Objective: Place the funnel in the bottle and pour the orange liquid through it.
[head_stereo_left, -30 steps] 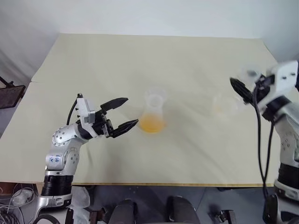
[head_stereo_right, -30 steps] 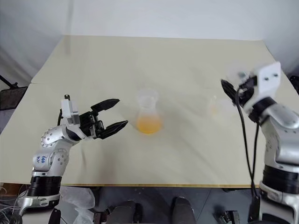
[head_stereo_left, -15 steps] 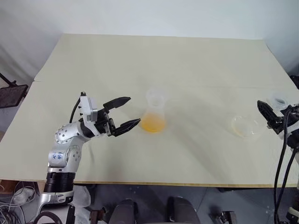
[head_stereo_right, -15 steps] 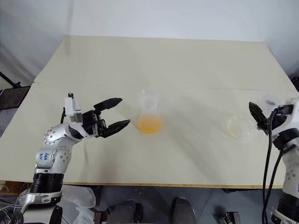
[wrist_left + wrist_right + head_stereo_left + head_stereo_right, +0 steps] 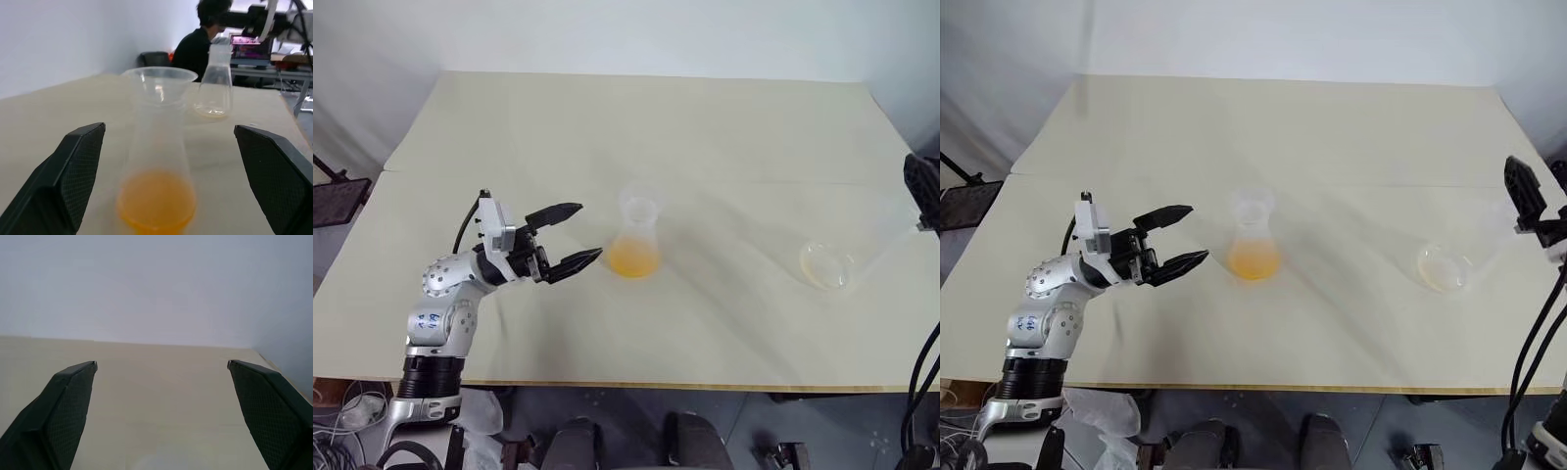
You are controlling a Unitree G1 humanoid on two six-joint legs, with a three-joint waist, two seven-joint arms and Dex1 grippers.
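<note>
Both hands gape empty; the left wrist view alone shows a seated person (image 5: 198,41).

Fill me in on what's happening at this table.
A two-armed robot is working on a pouring job. The bottle stands mid-table with the funnel in its neck and the orange liquid in its base. The left gripper hangs open beside it, holding nothing. The right gripper is open too, and a nearly empty flask stands below it.
</note>
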